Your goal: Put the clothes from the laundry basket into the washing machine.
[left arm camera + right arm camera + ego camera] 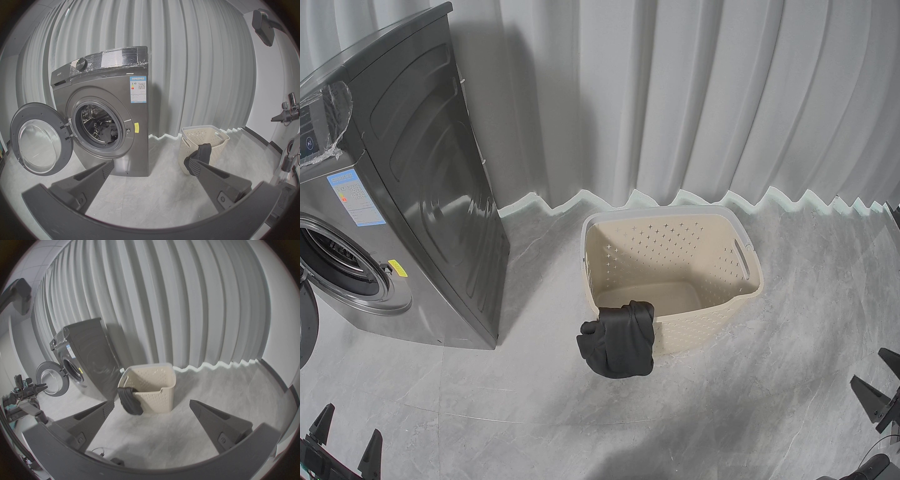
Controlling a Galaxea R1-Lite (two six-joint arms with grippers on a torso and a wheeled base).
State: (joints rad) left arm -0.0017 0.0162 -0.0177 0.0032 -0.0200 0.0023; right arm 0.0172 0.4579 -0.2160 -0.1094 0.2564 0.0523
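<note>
Over the near rim of the laundry basket [675,250] a dark garment [619,340] is draped, hanging outside. Left gripper [352,420] and right gripper [869,367] are held spread and empty, well apart from it. The fold at the rim should be pinched (not the loose hem) and lifted clear before the open washing machine [425,187] is approached.

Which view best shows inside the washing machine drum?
The left wrist view: it faces the washing machine front-on, door open, dark clothing in the drum. The head view catches part of the opening; the right wrist view sees the machine side-on, farther off.
</note>
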